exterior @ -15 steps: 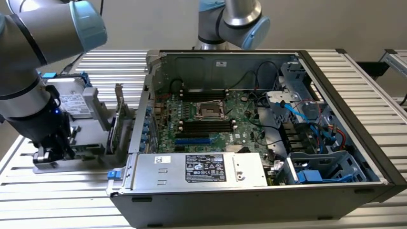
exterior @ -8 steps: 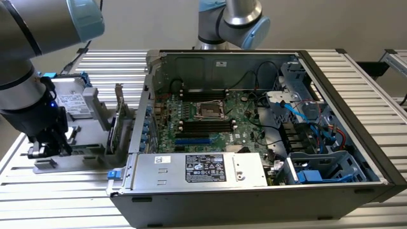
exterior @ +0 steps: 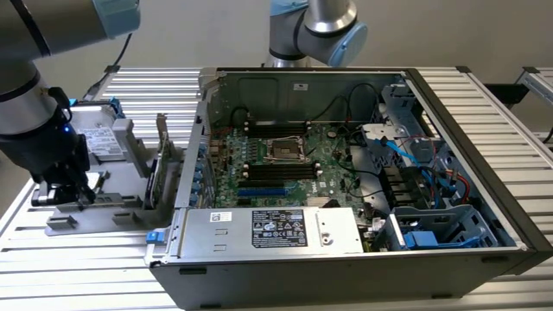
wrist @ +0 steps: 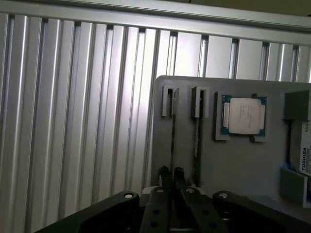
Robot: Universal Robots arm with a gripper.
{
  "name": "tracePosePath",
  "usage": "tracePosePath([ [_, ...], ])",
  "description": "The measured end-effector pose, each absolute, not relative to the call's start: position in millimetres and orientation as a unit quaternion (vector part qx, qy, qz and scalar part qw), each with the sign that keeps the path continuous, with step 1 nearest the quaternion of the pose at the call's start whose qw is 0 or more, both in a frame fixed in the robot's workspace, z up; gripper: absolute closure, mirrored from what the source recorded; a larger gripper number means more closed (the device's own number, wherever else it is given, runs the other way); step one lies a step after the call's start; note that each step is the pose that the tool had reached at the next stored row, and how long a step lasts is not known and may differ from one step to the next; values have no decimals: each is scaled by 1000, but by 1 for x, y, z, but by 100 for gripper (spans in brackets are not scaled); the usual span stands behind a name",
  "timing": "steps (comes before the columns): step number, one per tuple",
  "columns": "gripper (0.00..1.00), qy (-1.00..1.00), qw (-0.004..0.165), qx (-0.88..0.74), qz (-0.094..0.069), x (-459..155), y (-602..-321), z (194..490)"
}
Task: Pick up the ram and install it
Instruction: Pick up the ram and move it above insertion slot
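Closest to the lens sits the gripper [wrist: 172,178], its black body low and broad in the wrist view. Its two slim fingers [wrist: 165,175] are drawn in tight on either side of a thin edge. They pinch the ram [wrist: 173,138], which hangs on edge, lifted out of a narrow slot of a grey fixture [wrist: 233,165]. That slot is the one farther from the processor [wrist: 243,115]; the slot between them holds a second thin green stick [wrist: 197,141]. Past the processor's pocket lies a drive [wrist: 305,153] with a Toshiba label. A ribbed aluminium table [wrist: 73,126] runs under the fixture.

In the exterior view the arm [exterior: 35,97] comes down at about nine o'clock from the computer case [exterior: 259,285], with the gripper low over the fixture. A taller green card [exterior: 160,162] stands upright on the fixture's three o'clock side, just beside the case wall. Inside the open case the motherboard [exterior: 294,162] lies flat. Long black slots [exterior: 276,172] sit at six and twelve o'clock of the processor socket [exterior: 283,148] — the ram is well apart from them, above the fixture. A power supply [exterior: 268,230] lies along the case's six o'clock edge, and a second arm's base [exterior: 311,26] rises at twelve o'clock behind it.
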State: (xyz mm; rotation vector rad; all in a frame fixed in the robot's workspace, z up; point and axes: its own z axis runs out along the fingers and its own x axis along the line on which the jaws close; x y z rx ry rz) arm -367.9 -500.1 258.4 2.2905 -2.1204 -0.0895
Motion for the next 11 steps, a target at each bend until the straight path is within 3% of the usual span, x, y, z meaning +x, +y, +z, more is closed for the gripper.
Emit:
tracePosePath([
  [11, 86, -679, 9, 733, -29, -345, -500, 297],
])
